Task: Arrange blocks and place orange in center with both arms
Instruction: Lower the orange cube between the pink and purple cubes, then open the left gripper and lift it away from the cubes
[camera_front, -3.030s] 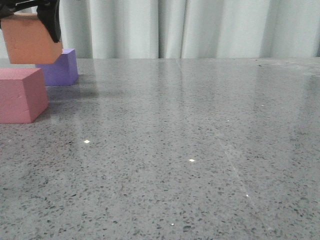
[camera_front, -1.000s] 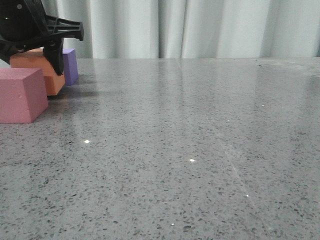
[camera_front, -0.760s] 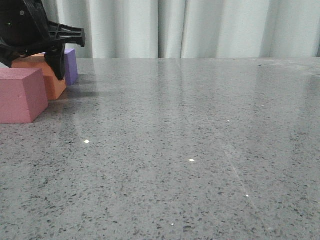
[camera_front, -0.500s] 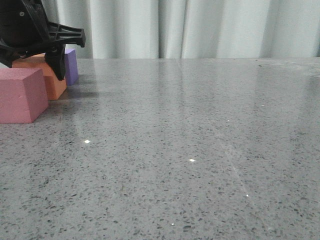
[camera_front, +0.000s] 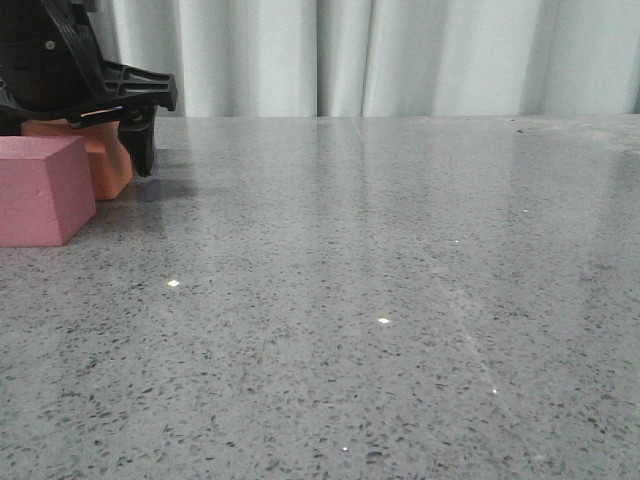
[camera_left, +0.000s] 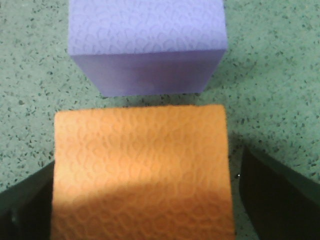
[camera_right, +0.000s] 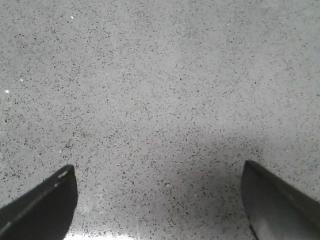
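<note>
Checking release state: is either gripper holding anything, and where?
Nothing held. Left gripper is open, fingers clear of the orange cube's sides. Right gripper is open over table.

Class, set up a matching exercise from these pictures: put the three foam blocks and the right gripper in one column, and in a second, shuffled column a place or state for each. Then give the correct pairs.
Column 1
1. orange block
2. purple block
3. pink block
4. right gripper

Column 2
A. open, only bare table below it
B. nearest the front camera, at the far left
C. between the left gripper's open fingers
D. just beyond the orange block, a narrow gap between them

Pairs: 1-C, 2-D, 3-B, 4-A
</note>
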